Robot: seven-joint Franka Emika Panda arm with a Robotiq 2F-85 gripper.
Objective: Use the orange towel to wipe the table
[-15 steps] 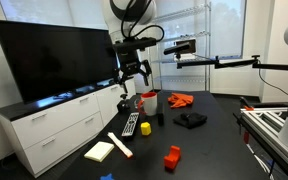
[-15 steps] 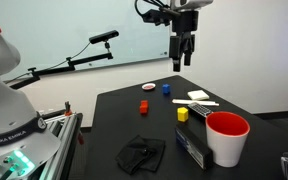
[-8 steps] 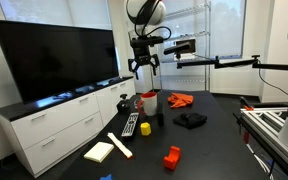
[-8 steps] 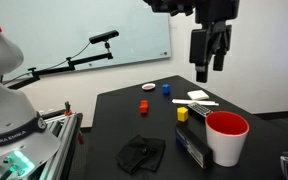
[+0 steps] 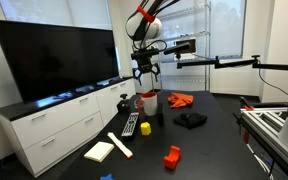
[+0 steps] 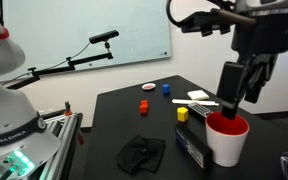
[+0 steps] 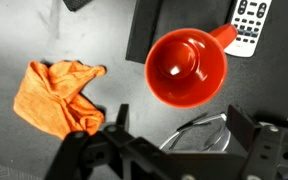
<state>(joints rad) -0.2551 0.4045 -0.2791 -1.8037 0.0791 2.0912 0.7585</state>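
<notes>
The orange towel (image 5: 181, 99) lies crumpled on the black table (image 5: 219, 135), just past the red mug (image 5: 149, 101). In the wrist view the towel (image 7: 59, 95) is at the left and the mug (image 7: 187, 68) at top centre. My gripper (image 5: 146, 78) hangs in the air above the mug, open and empty; its fingers (image 7: 177, 132) frame the lower edge of the wrist view. In an exterior view the gripper (image 6: 236, 95) is just over the mug (image 6: 227, 137), and the towel is out of that view.
A black cloth (image 5: 191, 120), a remote (image 5: 131, 124), a yellow block (image 5: 145, 128), a red block (image 5: 172, 157), and a notepad (image 5: 100, 151) with a marker (image 5: 120, 145) lie on the table. A clear, wire-rimmed object (image 7: 199, 135) sits below the mug. A white cabinet (image 5: 54, 120) holds a TV.
My gripper has travelled across the table, away from the notepad end, and has come down over the red mug. It stays open. Nothing on the table has moved.
</notes>
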